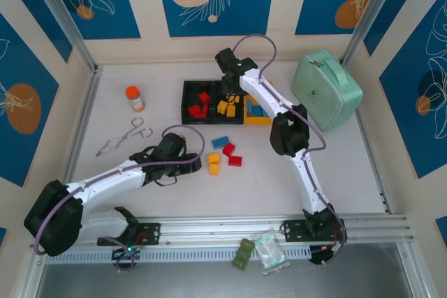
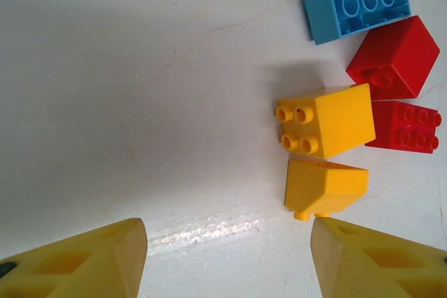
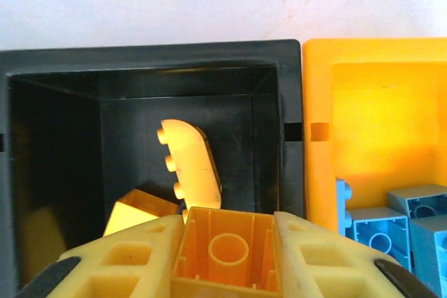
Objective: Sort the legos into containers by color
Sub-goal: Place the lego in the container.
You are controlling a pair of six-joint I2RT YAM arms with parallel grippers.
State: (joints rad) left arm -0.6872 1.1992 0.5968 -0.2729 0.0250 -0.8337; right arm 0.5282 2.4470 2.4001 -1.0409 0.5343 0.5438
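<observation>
Yellow brick [image 3: 225,252] sits clamped between your right fingers [image 3: 119,263], over the black bin [image 3: 147,61]; five loose bricks [image 2: 328,120] lie beyond your left fingers [image 2: 84,259].

Three joined containers [image 1: 187,86] sat on a pale table [image 1: 342,172], holding red, yellow and blue legos [image 1: 199,109]. The right gripper [image 1: 228,93] hung over the middle one. The left gripper [image 1: 198,165] lay beside five loose legos [image 1: 228,149].

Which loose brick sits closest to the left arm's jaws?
The yellow sloped plastic brick; the square yellow brick, two red bricks and blue brick lie beyond it.
</observation>
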